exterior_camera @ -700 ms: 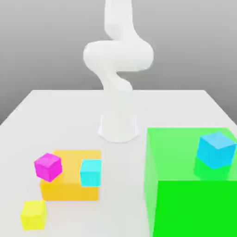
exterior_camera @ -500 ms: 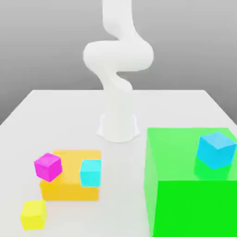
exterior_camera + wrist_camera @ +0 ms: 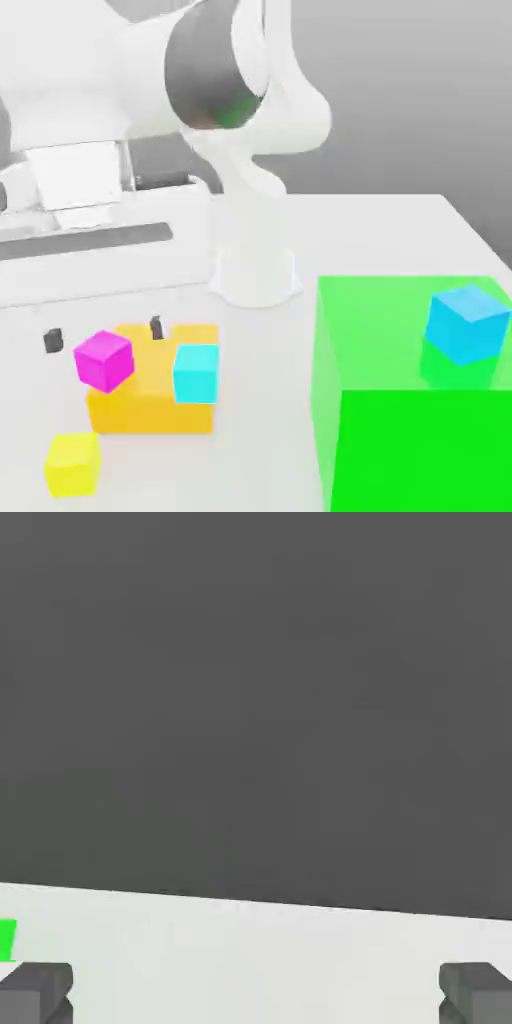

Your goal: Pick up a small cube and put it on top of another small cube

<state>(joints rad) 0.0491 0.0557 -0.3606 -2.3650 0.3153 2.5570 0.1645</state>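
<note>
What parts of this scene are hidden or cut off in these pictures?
- Green block: the exterior view's lower and right edges cut it off; in the hand view it is a sliver at the edge.
- Orange block: the magenta cube and cyan cube cover part of it.
- Gripper, open: the hand view's edge cuts off its fingers.
- Table: partly behind the arm.

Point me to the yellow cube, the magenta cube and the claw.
yellow cube (image 3: 72, 464), exterior view, on its front face.
magenta cube (image 3: 103, 360), exterior view, at the middle, near the top front edge.
claw (image 3: 104, 335), exterior view, midway between the two dark fingertips, jaws open.
</note>
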